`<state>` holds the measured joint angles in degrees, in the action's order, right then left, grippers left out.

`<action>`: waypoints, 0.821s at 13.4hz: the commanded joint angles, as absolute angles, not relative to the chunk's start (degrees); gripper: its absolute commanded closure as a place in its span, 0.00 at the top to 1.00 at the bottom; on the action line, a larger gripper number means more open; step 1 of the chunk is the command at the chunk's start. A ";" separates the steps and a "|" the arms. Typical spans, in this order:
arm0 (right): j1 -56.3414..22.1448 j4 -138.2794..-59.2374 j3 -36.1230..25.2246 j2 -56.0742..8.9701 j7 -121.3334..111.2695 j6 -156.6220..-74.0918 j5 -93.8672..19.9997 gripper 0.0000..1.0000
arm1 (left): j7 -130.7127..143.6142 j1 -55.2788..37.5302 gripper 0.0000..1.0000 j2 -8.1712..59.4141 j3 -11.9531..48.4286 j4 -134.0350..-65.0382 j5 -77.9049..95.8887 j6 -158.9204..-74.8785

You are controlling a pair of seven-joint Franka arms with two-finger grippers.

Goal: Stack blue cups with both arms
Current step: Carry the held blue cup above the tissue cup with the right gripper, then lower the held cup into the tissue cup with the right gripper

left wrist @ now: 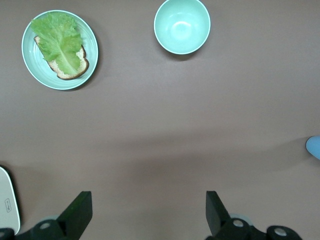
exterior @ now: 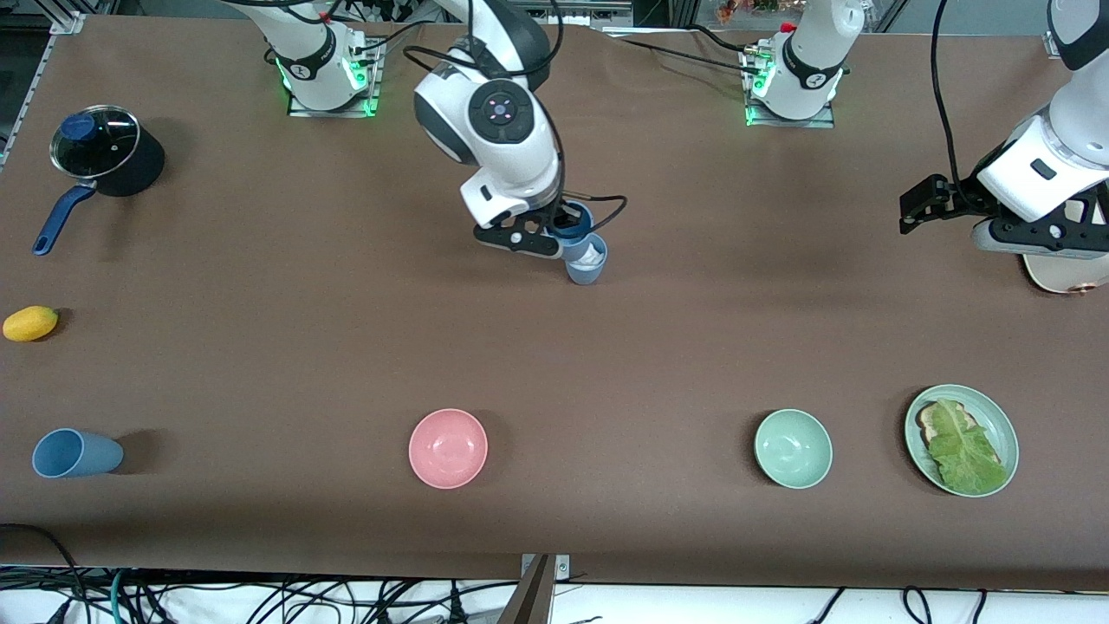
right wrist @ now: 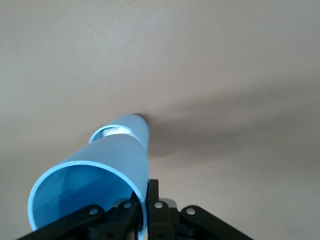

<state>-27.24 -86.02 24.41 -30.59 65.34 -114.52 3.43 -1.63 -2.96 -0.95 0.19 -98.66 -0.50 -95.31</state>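
My right gripper [exterior: 559, 230] is over the middle of the table, shut on the rim of a blue cup [exterior: 572, 220]. It holds the cup tilted, base down at the mouth of a second, greyer blue cup [exterior: 586, 262] on the table. In the right wrist view my right gripper [right wrist: 149, 200] pinches the held cup's [right wrist: 100, 170] wall, and the lower cup's rim [right wrist: 112, 131] shows past its base. A third blue cup [exterior: 74, 453] stands upright near the front camera at the right arm's end. My left gripper [exterior: 923, 204] [left wrist: 146, 215] waits open and empty at the left arm's end.
A pink bowl [exterior: 448, 448], a pale green bowl [exterior: 793, 448] [left wrist: 182, 26] and a green plate [exterior: 1008, 433] [left wrist: 30, 60] with bread and lettuce sit near the front camera. A lidded pot [exterior: 104, 152] and a yellow fruit [exterior: 30, 323] are at the right arm's end.
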 commanded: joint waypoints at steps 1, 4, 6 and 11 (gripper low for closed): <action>-28.91 -79.20 24.17 -34.53 68.29 -111.45 5.18 0.00 | -1.58 -2.72 1.00 -1.85 0.35 -98.88 -1.49 -94.57; -28.83 -78.49 24.17 -36.03 68.29 -111.71 7.03 0.00 | -1.58 -2.72 1.00 -1.76 0.35 -98.88 -1.49 -94.57; -28.83 -78.22 24.17 -36.91 68.64 -111.80 7.12 0.00 | -1.58 -2.72 1.00 -1.58 0.35 -98.88 -1.49 -94.57; -29.27 -78.22 24.17 -36.83 69.52 -111.45 7.03 0.00 | -1.58 -2.72 1.00 -1.58 0.35 -98.88 -1.49 -94.57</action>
<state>-28.55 -80.48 23.93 -36.14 67.92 -113.07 5.92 -1.63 -2.95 -0.95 0.17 -98.66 -0.50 -95.25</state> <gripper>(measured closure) 0.956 0.000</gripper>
